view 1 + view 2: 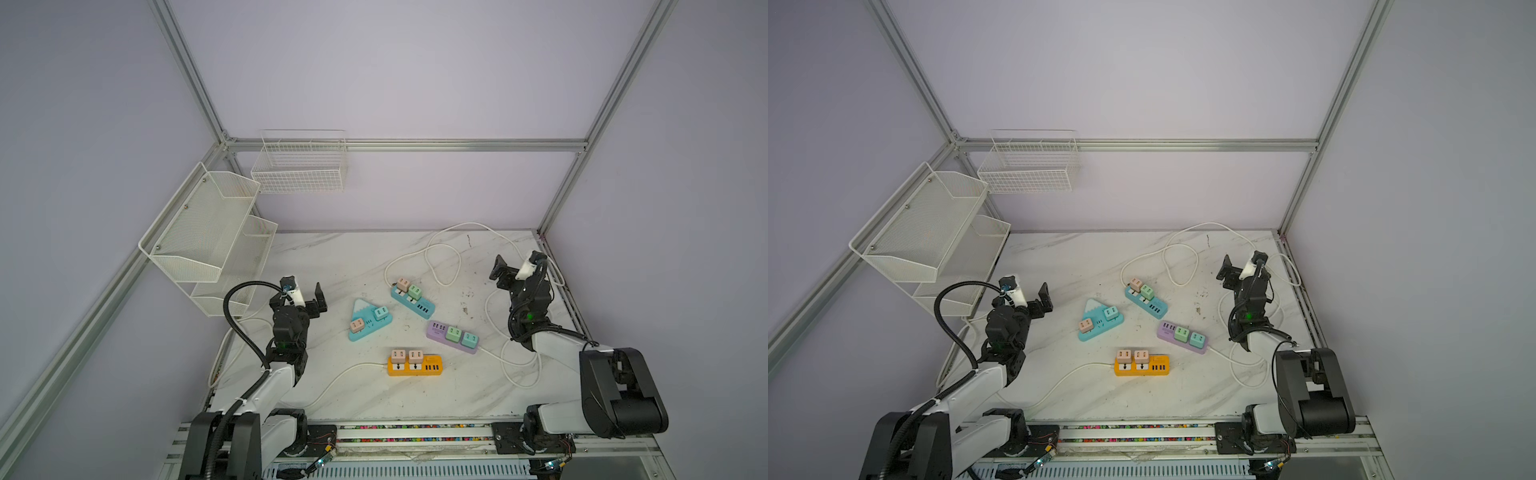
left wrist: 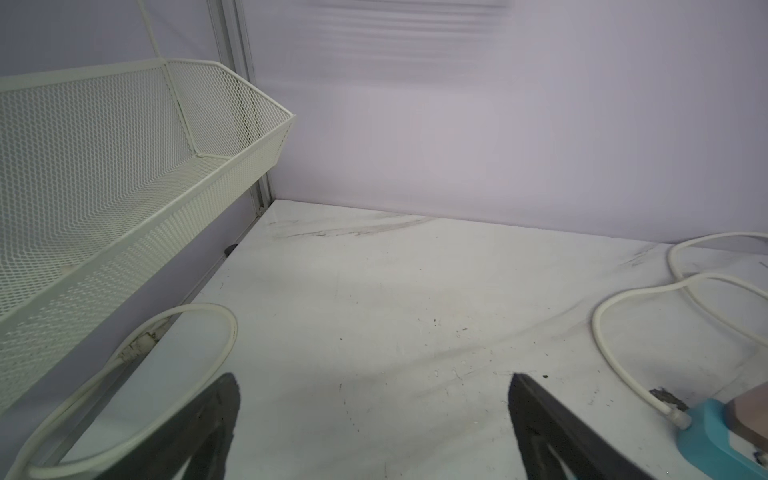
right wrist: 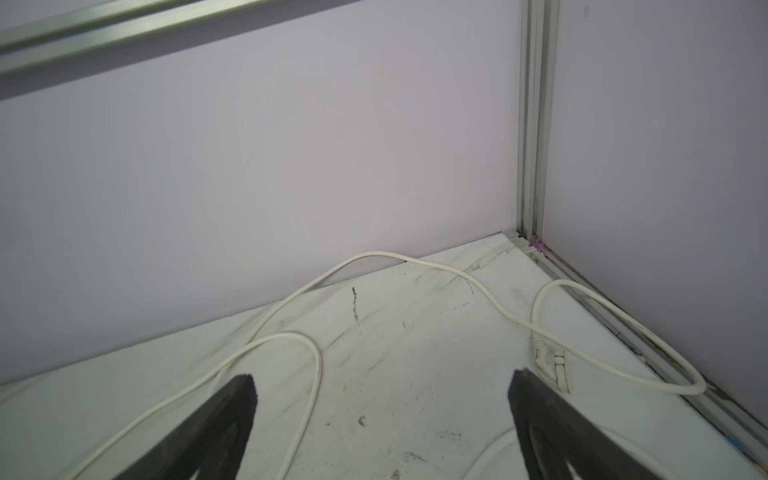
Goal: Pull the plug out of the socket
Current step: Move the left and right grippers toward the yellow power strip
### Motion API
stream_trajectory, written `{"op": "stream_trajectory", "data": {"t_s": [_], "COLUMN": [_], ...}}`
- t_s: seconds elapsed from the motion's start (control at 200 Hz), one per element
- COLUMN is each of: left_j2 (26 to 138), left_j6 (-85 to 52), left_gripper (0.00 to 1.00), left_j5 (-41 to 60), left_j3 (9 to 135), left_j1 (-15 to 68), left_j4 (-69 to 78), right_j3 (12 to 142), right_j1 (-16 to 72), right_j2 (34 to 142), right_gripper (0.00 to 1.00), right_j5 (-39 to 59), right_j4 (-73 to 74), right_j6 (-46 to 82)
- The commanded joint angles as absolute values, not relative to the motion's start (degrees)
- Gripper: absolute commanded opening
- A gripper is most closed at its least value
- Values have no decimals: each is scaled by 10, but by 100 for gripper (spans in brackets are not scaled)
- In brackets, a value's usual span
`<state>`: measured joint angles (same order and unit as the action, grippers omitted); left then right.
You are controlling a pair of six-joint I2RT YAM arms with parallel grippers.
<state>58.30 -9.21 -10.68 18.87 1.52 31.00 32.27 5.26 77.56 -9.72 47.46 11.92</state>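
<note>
We count eight plugs (image 1: 398, 355), all seated and none pulled yet (four pink, two green, two teal), two to a strip on four socket strips in the middle of the counter (image 1: 332, 257): the triangular strip (image 1: 361, 309), the blue strip (image 1: 424, 309), the purple strip (image 1: 436, 330) and the orange strip (image 1: 434, 368). Reading both top views as a clock with twelve at the back wall, the teal plug (image 1: 380, 312) and the pink plug (image 1: 357, 325) on the triangular strip lie at about four o'clock from the left jaws, the pair lined up from eight to two. The green plug (image 1: 414, 291) on the blue strip lies at about nine o'clock from the right jaws, on a long axis running ten to four, and the purple strip lies at their seven. We judge the left arm (image 1: 286, 324) nearer for the triangular strip and the right arm (image 1: 530, 303) nearer for the blue and purple ones, with the orange strip (axis nine to three) roughly between. The left jaws and the right jaws both stand fully open and hold nothing, each wrist view showing bare counter between two dark fingers (image 2: 199, 428). Outward lie white cords (image 3: 374, 253) (number unclear), one two-tier mesh rack (image 1: 199, 232) at ten o'clock and one wire basket (image 1: 299, 174) at eleven.
</note>
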Motion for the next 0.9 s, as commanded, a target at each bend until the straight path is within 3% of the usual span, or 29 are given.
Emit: {"op": "stream_trajectory", "data": {"t_s": [0.0, 0.125, 0.42, 0.69, 0.9], "left_j2": [528, 487, 496, 498, 488], "left_j6": [-197, -328, -370, -410, -425], "left_gripper": [100, 100, 100, 100, 100], "left_j5": [-110, -180, -51, 110, 112], "left_j3": [246, 225, 280, 284, 279], "left_j1": [12, 12, 11, 21, 85], "left_j4": [188, 147, 13, -6, -48], "right_j3": [332, 307, 323, 351, 372], "right_j1": [52, 51, 52, 76, 117], "right_j2": [729, 669, 610, 591, 577], "right_gripper": [97, 97, 97, 98, 98], "right_j5": [-136, -108, 44, 91, 105], "right_j4": [339, 305, 221, 127, 47], "right_j6": [243, 324, 309, 300, 281]}}
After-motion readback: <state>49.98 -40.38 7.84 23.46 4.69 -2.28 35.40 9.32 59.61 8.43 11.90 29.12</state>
